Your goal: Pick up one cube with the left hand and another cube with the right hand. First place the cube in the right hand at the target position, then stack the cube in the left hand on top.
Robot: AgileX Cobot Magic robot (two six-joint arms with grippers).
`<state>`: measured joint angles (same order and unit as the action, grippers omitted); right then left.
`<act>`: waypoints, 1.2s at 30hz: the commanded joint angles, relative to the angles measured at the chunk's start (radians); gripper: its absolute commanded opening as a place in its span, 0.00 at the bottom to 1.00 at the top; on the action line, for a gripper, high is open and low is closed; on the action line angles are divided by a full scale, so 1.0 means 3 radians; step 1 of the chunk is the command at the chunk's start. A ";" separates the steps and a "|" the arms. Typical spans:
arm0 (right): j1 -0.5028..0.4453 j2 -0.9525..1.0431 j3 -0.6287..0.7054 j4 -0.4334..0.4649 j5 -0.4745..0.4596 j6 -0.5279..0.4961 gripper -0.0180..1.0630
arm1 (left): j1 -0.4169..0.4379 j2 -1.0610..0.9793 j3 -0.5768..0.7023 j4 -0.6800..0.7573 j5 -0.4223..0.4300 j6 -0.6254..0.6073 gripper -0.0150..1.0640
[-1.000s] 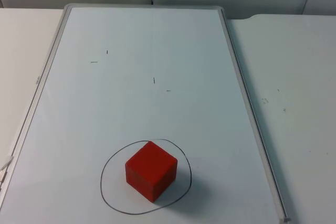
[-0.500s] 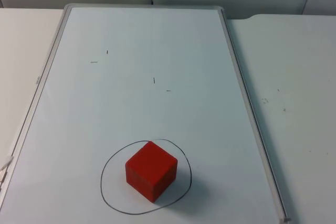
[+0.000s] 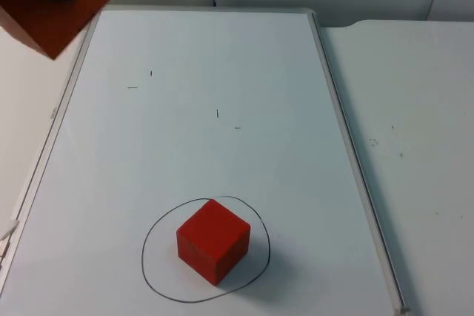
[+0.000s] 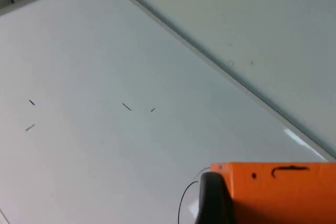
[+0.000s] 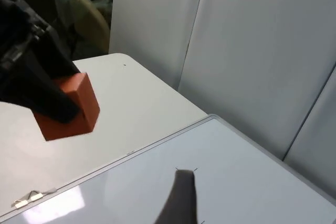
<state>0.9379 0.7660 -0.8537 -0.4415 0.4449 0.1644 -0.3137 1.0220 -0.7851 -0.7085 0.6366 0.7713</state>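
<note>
A red cube point(image 3: 213, 240) sits on the whiteboard point(image 3: 222, 72) that lies on the desk point(image 3: 415, 109), inside the hand-drawn circle point(image 3: 152, 271) near the board's front edge. The left hand point(image 5: 50, 98) hangs in the air near the board's left side, its fingers point(image 4: 212, 200) clamped on an orange cube point(image 3: 52, 16), which is lifted clear of the surface and well apart from the cube in the circle. Of the right hand I can make out a single dark fingertip point(image 5: 181, 200) above the board, and the hand is partly open and holds nothing.
</note>
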 commanded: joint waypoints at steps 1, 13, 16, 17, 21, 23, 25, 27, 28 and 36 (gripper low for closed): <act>0.0013 -0.0024 0.0014 -0.0027 -0.0051 -0.0024 0.69 | -0.0025 0.0192 -0.0034 -0.0132 -0.0051 0.0137 0.01; 0.0013 -0.0024 0.0014 -0.0033 -0.0057 -0.0024 0.69 | -0.0847 0.0955 -0.0066 -0.0129 -0.0709 0.0080 0.01; 0.0013 -0.0024 0.0014 -0.0033 -0.0057 -0.0024 0.69 | -0.1057 0.1202 -0.0066 -0.0035 -0.0936 -0.0082 0.01; 0.0013 -0.0024 0.0014 -0.0027 -0.0057 -0.0024 0.69 | -0.1099 0.1295 -0.0066 -0.0027 -0.0999 -0.0106 0.01; 0.0013 -0.0024 0.0014 -0.0021 -0.0057 -0.0024 0.69 | -0.1157 0.1525 -0.0066 -0.0027 -0.1091 -0.0153 0.01; 0.0013 -0.0024 0.0014 -0.0021 -0.0057 -0.0024 0.69 | -0.1157 0.1596 -0.0066 -0.0027 -0.1097 -0.0159 0.01; 0.0013 -0.0024 0.0014 -0.0021 -0.0057 -0.0024 0.69 | -0.1157 0.1702 -0.0066 -0.0027 -0.1103 -0.0159 0.01; 0.0013 -0.0024 0.0014 -0.0021 -0.0057 -0.0024 0.69 | -0.1183 0.1798 -0.0066 -0.0027 -0.1118 -0.0161 0.01; 0.0013 -0.0024 0.0014 -0.0021 -0.0057 -0.0024 0.69 | -0.1183 0.1798 -0.0066 -0.0027 -0.1118 -0.0161 0.01; 0.0013 -0.0018 0.0014 -0.0021 -0.0057 0.0001 0.69 | -0.1383 0.1889 -0.0066 0.0059 -0.1264 -0.0161 0.01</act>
<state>0.9379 0.7660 -0.8537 -0.4453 0.4385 0.1644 -0.7140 1.5861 -0.7933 -0.7023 0.2782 0.7310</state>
